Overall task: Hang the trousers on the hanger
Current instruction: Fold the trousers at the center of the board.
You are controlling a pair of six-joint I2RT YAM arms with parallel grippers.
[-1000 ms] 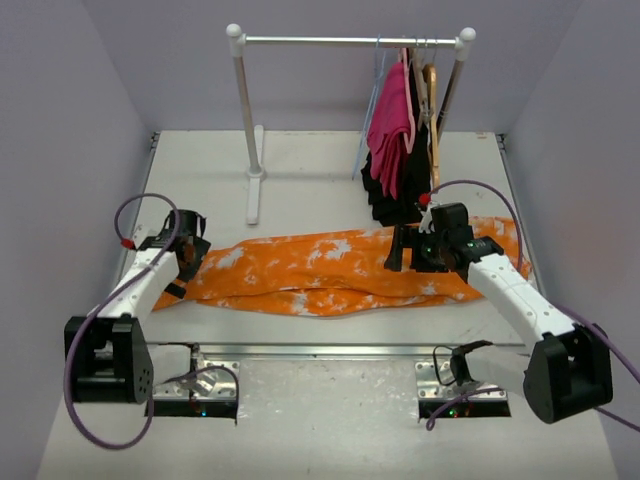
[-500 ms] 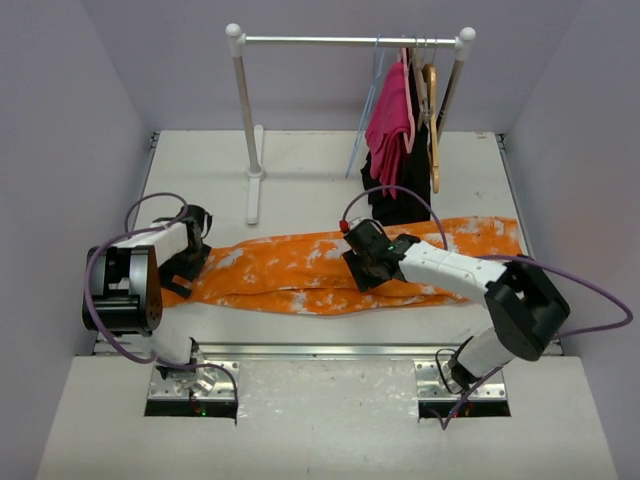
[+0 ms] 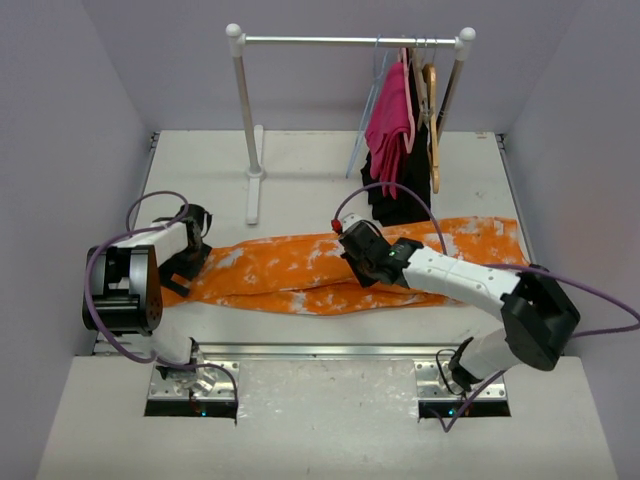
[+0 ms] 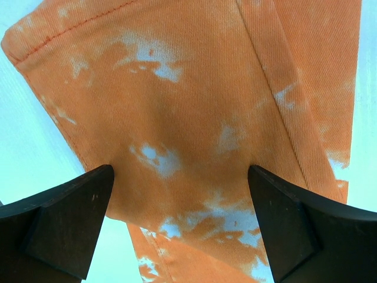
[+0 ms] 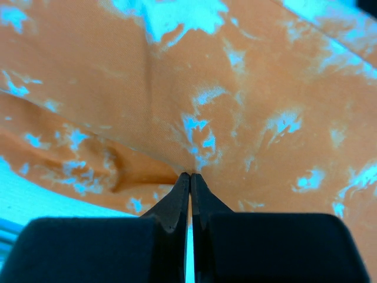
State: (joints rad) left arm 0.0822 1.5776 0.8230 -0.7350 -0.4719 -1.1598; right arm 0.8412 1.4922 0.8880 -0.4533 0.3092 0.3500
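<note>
The orange trousers (image 3: 290, 270) with white blotches lie flat across the table from left to right. My left gripper (image 3: 185, 265) is at their left end; in the left wrist view it (image 4: 179, 171) is open wide with the cloth (image 4: 194, 106) under and between its fingers (image 4: 70, 224). My right gripper (image 3: 362, 265) is over the middle of the trousers; in the right wrist view it (image 5: 189, 174) is shut, its tips pinching a small puckered fold of cloth (image 5: 265, 88). The pale blue-grey wire hanger (image 3: 366, 110) hangs on the rail, left of the other clothes.
A white clothes rack (image 3: 350, 42) stands at the back, its left post foot (image 3: 255, 180) on the table. A pink garment (image 3: 392, 115), a black garment (image 3: 400, 195) and a tan wooden hanger (image 3: 432, 120) hang at its right end. Walls enclose three sides.
</note>
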